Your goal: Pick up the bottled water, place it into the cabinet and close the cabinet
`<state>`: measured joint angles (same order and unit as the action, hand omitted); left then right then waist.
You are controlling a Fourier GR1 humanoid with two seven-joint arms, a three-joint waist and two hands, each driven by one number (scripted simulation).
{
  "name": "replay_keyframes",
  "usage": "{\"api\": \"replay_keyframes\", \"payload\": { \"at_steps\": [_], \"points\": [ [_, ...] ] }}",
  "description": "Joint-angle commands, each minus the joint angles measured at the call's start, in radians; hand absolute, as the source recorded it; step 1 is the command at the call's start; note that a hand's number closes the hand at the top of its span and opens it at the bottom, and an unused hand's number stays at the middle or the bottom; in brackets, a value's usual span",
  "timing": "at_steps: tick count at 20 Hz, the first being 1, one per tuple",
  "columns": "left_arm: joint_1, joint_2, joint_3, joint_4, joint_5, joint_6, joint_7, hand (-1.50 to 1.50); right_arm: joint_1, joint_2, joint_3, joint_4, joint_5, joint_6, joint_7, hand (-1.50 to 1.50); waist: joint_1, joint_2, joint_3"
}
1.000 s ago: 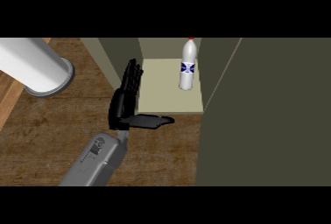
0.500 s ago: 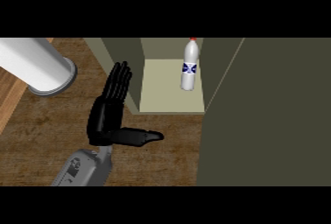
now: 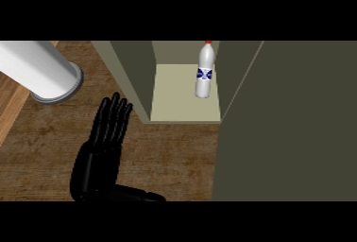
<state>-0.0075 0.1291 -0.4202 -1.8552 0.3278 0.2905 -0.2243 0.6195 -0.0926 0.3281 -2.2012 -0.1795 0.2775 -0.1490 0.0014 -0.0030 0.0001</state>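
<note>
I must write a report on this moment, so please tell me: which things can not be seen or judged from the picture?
- Right hand: in no view.
- Left hand: forearm cut off by the lower edge of the head view.
- Cabinet door: runs past the right edge; handle and hinge not seen.
- Bottle: label too small to read.
- White cylinder: cut off at the left edge.

A bottled water (image 3: 203, 71) stands inside the cabinet (image 3: 132, 75), toward its right side. My left hand (image 3: 101, 151) is held over the counter (image 3: 174, 151), left of the cabinet.

A kitchen: wooden counter (image 3: 167, 151), open cabinet (image 3: 185, 106) with a shelf.
</note>
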Motion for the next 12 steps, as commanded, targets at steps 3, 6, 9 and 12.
{"api": "replay_keyframes", "payload": {
  "at_steps": [3,6,9,12],
  "points": [
    [0.13,0.033,-0.035,-0.16,0.009,-0.034,-0.008,-1.5,-0.024,-0.075,0.066,-0.001,0.081,0.062,0.035,1.5,0.005,0.0,0.0],
    [0.243,0.085,-0.031,-0.274,0.037,-0.053,-0.002,-1.5,-0.028,-0.102,0.112,0.03,0.129,0.1,0.017,1.5,0.01,-0.001,-0.001],
    [0.324,0.119,0.017,-0.312,0.04,-0.054,-0.04,-1.5,0.025,-0.173,0.148,-0.039,0.164,0.16,-0.017,1.5,0.006,-0.004,-0.001],
    [0.402,0.148,0.058,-0.356,0.081,-0.091,-0.069,-1.5,0.016,-0.188,0.205,-0.17,0.127,0.156,0.125,1.5,0.011,-0.002,-0.002]
  ]
}}
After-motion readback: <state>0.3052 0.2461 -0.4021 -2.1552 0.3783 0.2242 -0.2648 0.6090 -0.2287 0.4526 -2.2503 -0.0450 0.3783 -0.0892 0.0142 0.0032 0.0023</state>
